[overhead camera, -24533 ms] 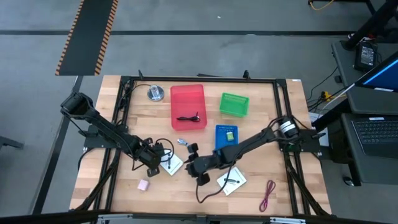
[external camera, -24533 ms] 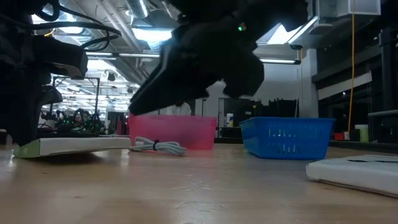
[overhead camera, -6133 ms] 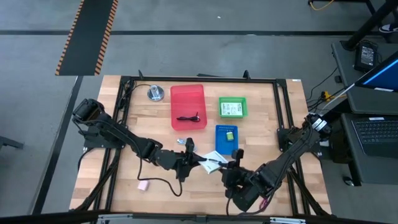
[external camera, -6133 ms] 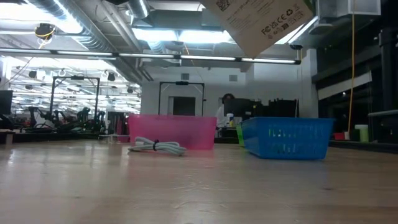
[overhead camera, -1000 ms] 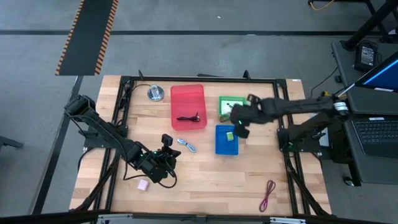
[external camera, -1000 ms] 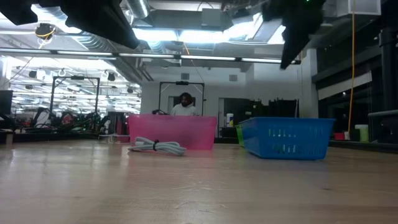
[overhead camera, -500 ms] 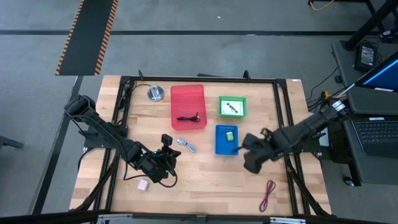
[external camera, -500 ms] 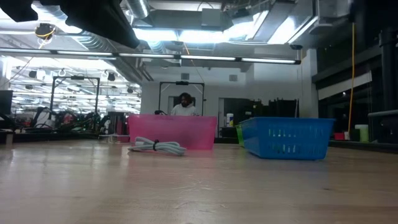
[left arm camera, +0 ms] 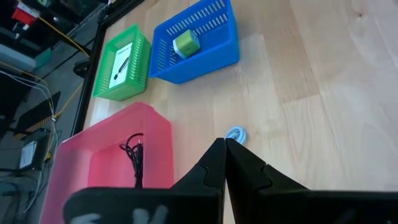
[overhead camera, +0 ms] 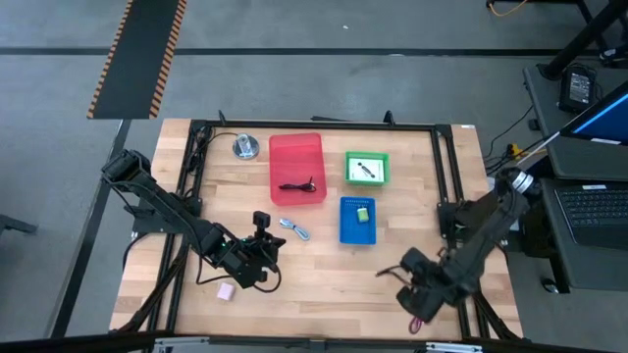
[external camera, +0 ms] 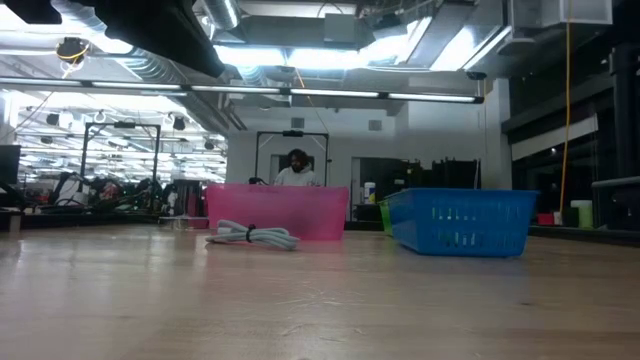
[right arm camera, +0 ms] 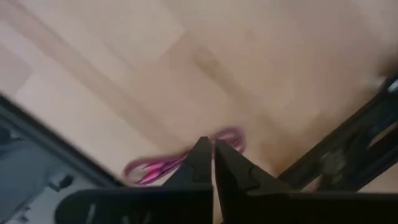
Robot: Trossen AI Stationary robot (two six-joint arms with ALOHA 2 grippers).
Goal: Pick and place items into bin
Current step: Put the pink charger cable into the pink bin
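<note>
My right gripper (overhead camera: pixel 414 297) hovers shut at the table's near right, well above the dark red cord (overhead camera: pixel 419 321), which lies flat on the wood; in the right wrist view its shut fingertips (right arm camera: pixel 208 149) stand over the cord (right arm camera: pixel 149 167). My left gripper (overhead camera: pixel 267 243) waits shut left of centre, close to the silvery-blue piece (overhead camera: pixel 292 228) (left arm camera: pixel 236 134). A pink cube (overhead camera: pixel 227 291) lies near the front left. A white card (overhead camera: pixel 365 169) lies in the green bin (overhead camera: pixel 349 176), and a green-white piece (overhead camera: pixel 362 214) in the blue bin (overhead camera: pixel 345 231).
A red bin (overhead camera: pixel 280 181) with a black cord stands at the far middle, beside the green one. A round silver disc (overhead camera: pixel 245 147) sits at the far left. A black frame rail (right arm camera: pixel 348 155) runs close to the dark red cord. A person shows in the room behind.
My right gripper has swung from above the green bin toward the table's near right corner and come over the dark red cord. The white card in the green bin now shows in full.
</note>
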